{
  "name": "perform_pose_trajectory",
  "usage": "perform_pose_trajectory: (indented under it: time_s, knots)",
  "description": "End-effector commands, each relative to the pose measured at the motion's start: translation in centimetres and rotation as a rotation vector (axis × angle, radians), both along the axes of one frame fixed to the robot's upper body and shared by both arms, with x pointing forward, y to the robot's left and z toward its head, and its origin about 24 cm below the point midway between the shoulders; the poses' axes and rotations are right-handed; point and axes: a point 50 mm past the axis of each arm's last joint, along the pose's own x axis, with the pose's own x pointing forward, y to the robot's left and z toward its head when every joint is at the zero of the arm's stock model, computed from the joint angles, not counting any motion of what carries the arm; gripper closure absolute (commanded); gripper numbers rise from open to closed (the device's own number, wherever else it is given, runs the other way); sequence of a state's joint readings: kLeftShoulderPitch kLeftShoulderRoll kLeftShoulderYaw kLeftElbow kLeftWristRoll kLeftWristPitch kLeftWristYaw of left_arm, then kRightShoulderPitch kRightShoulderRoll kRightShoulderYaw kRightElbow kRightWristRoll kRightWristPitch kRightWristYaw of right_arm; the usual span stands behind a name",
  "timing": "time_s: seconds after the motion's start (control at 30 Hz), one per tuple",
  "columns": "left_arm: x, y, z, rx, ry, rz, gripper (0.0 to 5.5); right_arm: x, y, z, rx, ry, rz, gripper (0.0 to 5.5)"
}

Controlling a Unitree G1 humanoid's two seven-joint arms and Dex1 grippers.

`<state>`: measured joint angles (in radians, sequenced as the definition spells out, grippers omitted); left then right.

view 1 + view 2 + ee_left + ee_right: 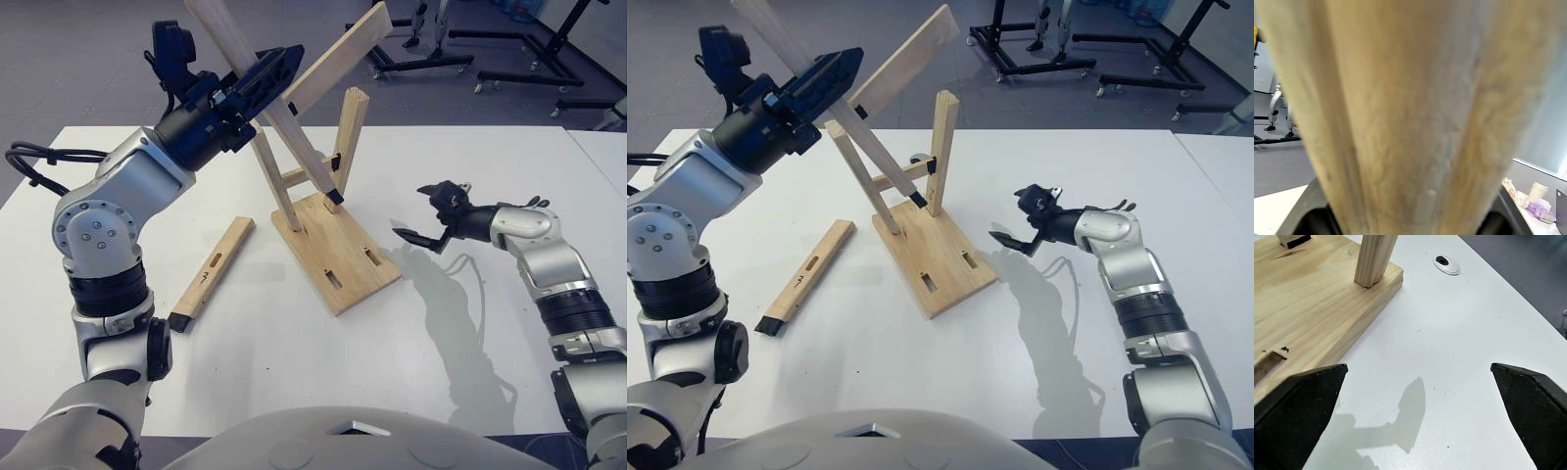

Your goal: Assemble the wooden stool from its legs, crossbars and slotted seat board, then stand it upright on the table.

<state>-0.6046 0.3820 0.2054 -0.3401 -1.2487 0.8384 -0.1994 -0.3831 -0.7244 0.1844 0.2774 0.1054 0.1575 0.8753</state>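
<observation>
The left gripper (269,83), fingers clenched on a tilted leg (306,157), holds it above the slotted seat board (328,245), which lies flat on the desk (470,157). The leg's lower end hangs above the board. The right gripper (428,213) hovers beside the board, fingers spread. A loose leg (214,266) lies nearby.

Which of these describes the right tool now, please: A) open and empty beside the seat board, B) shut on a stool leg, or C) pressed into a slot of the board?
A: the right tool hangs open over the table with nothing between its fingers, apart from the seat board.
</observation>
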Motion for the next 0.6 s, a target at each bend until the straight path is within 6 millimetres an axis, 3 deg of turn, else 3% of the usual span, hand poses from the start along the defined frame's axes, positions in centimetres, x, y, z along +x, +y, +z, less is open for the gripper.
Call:
perform_pose_trajectory:
  time_s: [0.03,0.3,0.6]
  knots:
    - [-0.6,0.0,0.3,0.026,-0.003,-0.016,3.42,-1.1,0.0,-1.6,-0.059,0.057,0.062,0.10]
    - [-1.5,0.8,-1.1,0.080,0.022,-0.028,3.42,-2.7,-0.4,-3.5,-0.084,0.139,0.094,0.10]
    - [-1.6,1.3,-2.6,0.116,0.032,-0.019,3.42,-4.8,3.1,-3.5,0.054,0.168,0.127,0.10]
